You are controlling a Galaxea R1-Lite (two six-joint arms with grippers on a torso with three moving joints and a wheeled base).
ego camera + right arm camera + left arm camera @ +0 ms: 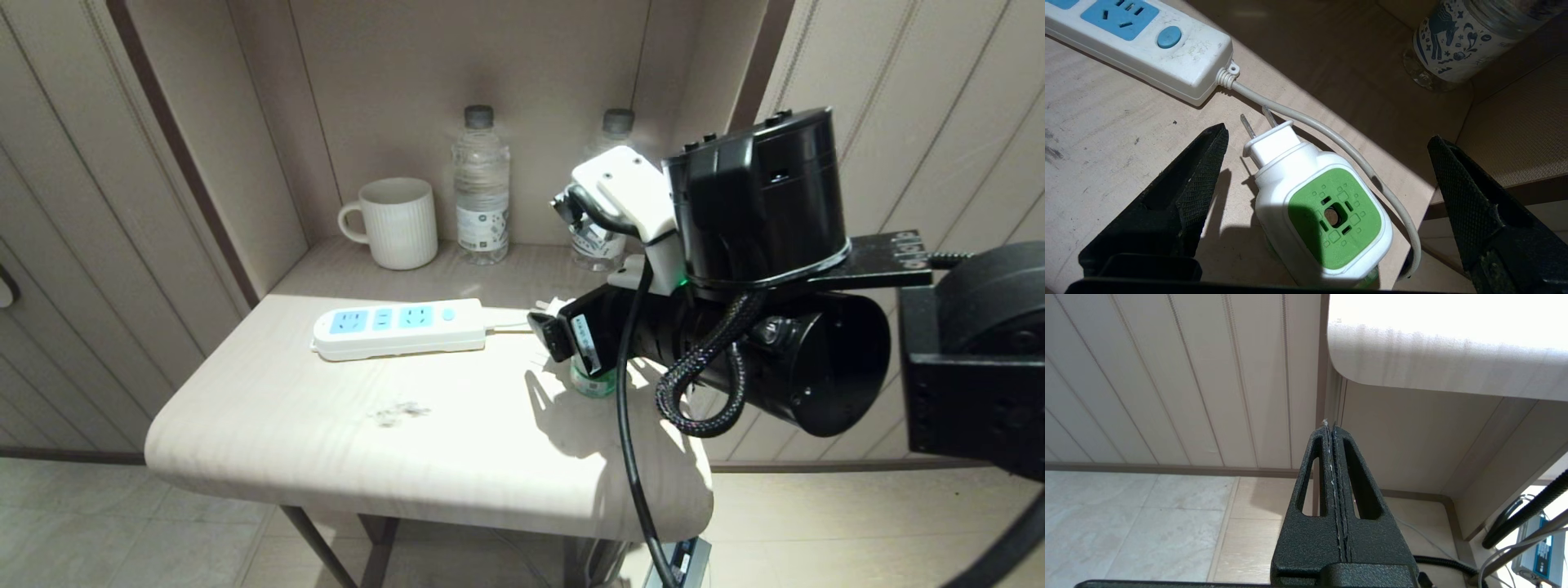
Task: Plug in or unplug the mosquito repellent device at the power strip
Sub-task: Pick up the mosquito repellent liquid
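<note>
The mosquito repellent device [1318,208] stands unplugged on the table near its right edge. Its white head has a green top, and its two prongs point toward the power strip [1147,45]. My right gripper [1327,134] hovers over it, open, with one finger on each side and neither touching. In the head view the gripper [571,339] hides most of the device [592,382]. The power strip [400,327] lies to the left, all three blue sockets empty. My left gripper [1329,426] hangs shut below the table's left corner.
The strip's white cord [1355,155] curves close past the device and drops over the table edge. A white ribbed mug [396,222] and two water bottles [482,184] [608,237] stand at the back of the alcove. The table [408,482] has a rounded front edge.
</note>
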